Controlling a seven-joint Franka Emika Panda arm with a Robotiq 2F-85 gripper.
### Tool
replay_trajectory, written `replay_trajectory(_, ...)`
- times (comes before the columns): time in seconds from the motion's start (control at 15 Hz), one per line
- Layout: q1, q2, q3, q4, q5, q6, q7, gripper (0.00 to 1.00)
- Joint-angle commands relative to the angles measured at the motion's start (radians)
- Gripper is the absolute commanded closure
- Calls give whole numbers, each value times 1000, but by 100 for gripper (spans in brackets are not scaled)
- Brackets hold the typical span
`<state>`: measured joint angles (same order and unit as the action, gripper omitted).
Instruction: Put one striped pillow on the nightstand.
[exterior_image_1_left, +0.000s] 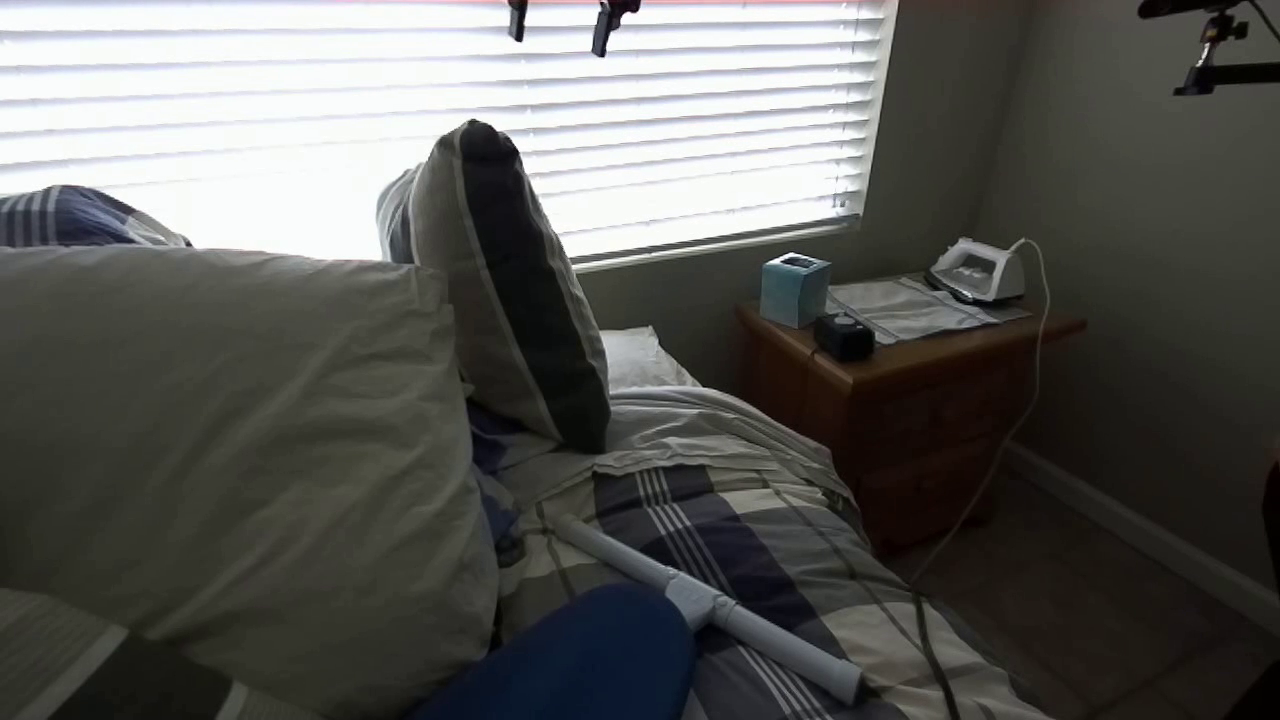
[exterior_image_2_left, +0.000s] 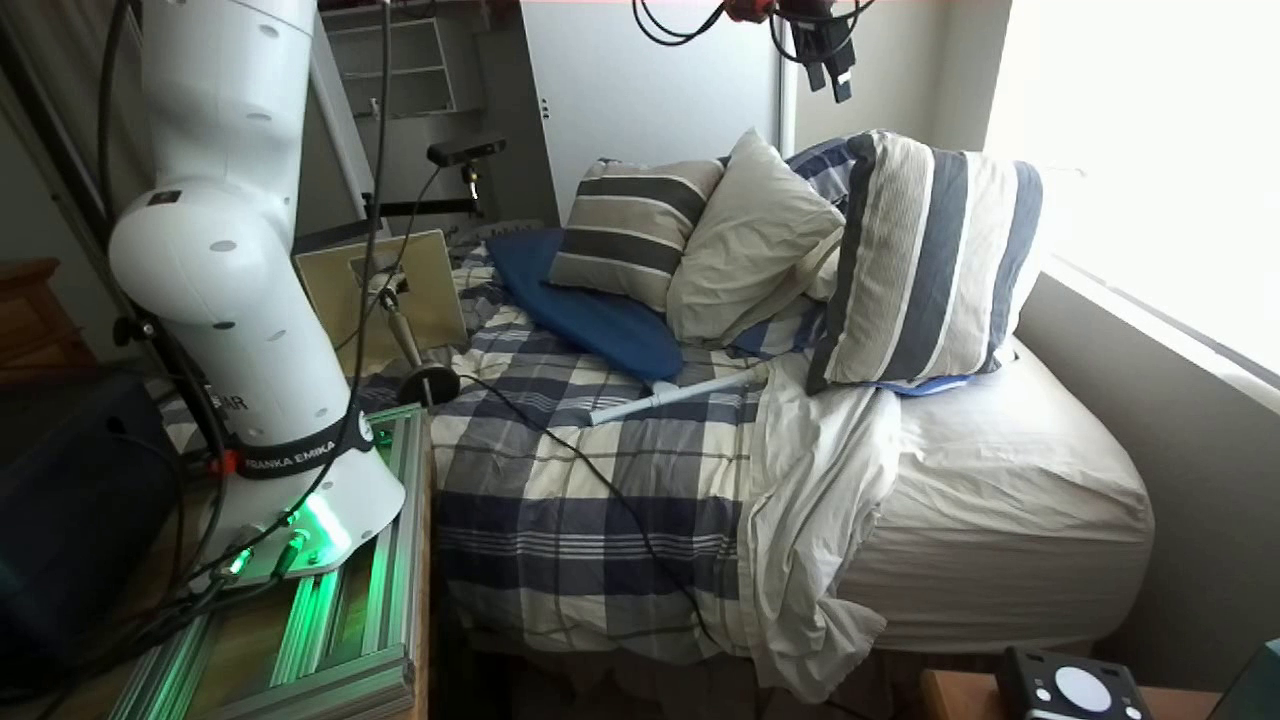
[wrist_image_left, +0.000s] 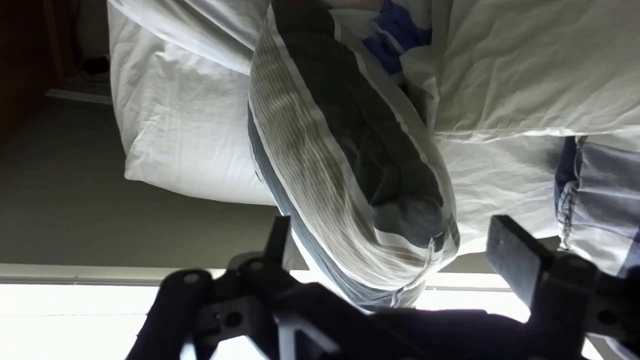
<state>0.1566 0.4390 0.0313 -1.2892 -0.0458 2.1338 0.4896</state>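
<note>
A striped pillow (exterior_image_1_left: 500, 300) stands upright on the bed near the window; it also shows in an exterior view (exterior_image_2_left: 930, 265) and the wrist view (wrist_image_left: 345, 145). My gripper (exterior_image_1_left: 558, 35) is open and empty above this pillow, also in an exterior view (exterior_image_2_left: 830, 88). In the wrist view the fingers (wrist_image_left: 390, 230) are spread to either side of the pillow's top corner, apart from it. The reddish-brown nightstand (exterior_image_1_left: 930, 400) stands beside the bed in the corner; only its edge (exterior_image_2_left: 950, 695) shows in an exterior view. A second striped pillow (exterior_image_2_left: 635, 225) leans farther down the bed.
A tissue box (exterior_image_1_left: 793, 290), a black device (exterior_image_1_left: 843, 337), a cloth (exterior_image_1_left: 910, 308) and a corded iron (exterior_image_1_left: 978, 270) stand on the nightstand. A large cream pillow (exterior_image_2_left: 750, 250) is beside the striped one. A blue ironing board (exterior_image_2_left: 600, 315) with a white T-shaped leg (exterior_image_2_left: 670, 395) lies on the bed.
</note>
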Motion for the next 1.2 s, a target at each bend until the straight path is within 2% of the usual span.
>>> replay_trajectory(0.0, 67, 182, -64, 214, -84, 44, 132, 0)
replay_trajectory(0.2, 99, 296, -106, 340, -106, 54, 215, 0)
replay_trajectory(0.47, 119, 419, -125, 465, -103, 75, 238, 0)
replay_trajectory(1.0, 135, 584, -170, 585, -157, 192, 197, 0)
replay_trajectory(1.07, 133, 599, -174, 596, -156, 197, 202, 25)
replay_trajectory(1.13, 131, 611, -178, 605, -153, 195, 204, 26)
